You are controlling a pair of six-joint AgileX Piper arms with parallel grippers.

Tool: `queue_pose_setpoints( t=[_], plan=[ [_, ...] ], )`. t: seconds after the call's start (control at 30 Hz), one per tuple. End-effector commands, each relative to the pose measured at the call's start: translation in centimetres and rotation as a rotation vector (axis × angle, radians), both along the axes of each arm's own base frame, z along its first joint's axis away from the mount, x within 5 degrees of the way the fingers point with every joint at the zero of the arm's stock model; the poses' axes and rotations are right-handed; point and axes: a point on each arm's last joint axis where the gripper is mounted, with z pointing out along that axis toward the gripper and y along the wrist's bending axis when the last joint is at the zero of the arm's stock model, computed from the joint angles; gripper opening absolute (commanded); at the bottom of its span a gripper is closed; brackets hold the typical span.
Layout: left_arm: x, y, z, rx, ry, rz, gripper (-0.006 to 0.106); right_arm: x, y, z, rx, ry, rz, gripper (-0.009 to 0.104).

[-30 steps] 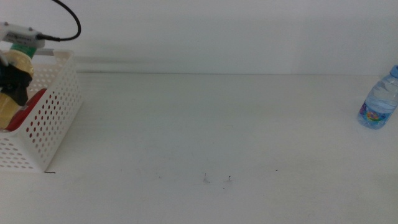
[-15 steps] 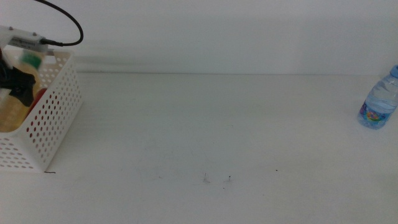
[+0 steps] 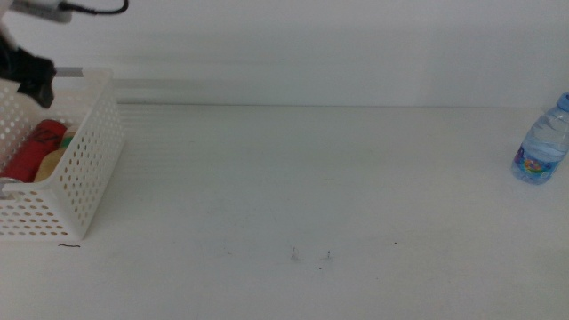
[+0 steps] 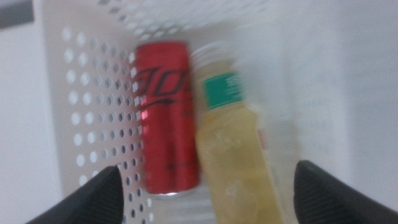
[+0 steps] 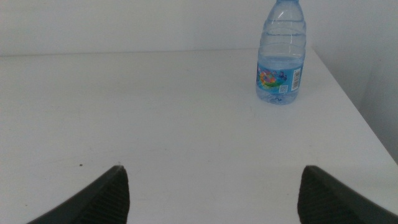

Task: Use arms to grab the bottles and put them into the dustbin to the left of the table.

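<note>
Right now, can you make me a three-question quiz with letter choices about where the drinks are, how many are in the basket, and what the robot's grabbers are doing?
1. Where is the water bottle?
A) in the basket B) standing on the table C) in a gripper

2. How many drinks lie in the basket?
A) none B) two C) three

3. The left gripper is:
A) open above the basket B) shut on the can C) shut on the water bottle

Answers: 1 B, it stands upright on the table, far from the basket. 2 B, the red can and tea bottle lie side by side. 3 A, jaws apart, empty; the right gripper is open too.
</note>
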Motion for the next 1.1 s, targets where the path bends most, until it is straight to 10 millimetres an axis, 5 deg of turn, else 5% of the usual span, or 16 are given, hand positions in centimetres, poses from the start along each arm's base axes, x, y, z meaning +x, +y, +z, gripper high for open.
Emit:
queue_pose_setpoints(
  t=[0.0,0.3,0.5,0.73,1.07],
  plan=[
    [-0.9,-1.7,2.2,-0.02,-0.04,-0.023,0.094,0.0,0.0,0.0,-0.008,-0.014,-0.004,0.086],
    [-6.1,-8.5,8.6,-0.166,-0.321,-0.171,0.094,0.0,0.0,0.0,-0.008,-0.014,-0.004,0.086],
    [-12.2,-12.3,11.1,-0.243,-0.509,-0.365,0.094,0.0,0.0,0.0,-0.008,-0.014,-0.004,0.086],
    [-17.8,-14.8,11.8,-0.357,-0.559,-0.484,0.094,0.0,0.0,0.0,-0.008,-0.014,-0.004,0.086],
    [-21.6,-16.7,12.3,-0.39,-0.629,-0.709,0.094,0.0,0.0,0.0,-0.008,-0.014,-0.004,0.086]
  ],
)
